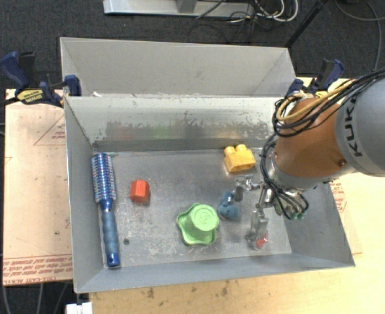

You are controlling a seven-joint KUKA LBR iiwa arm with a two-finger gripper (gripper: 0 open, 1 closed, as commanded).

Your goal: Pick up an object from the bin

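The claw [248, 218] is set low at the near right of the bin [179, 120], fingers spread wide, with nothing gripped. A small blue object [228, 209] lies just beside its left finger, next to a green cup [198, 224] — closing and lifting are judged to remain.

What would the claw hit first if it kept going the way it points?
Most likely the bin's bare floor. The gripper hangs just beside a small blue thing, though, so it might graze that; depth is unclear.
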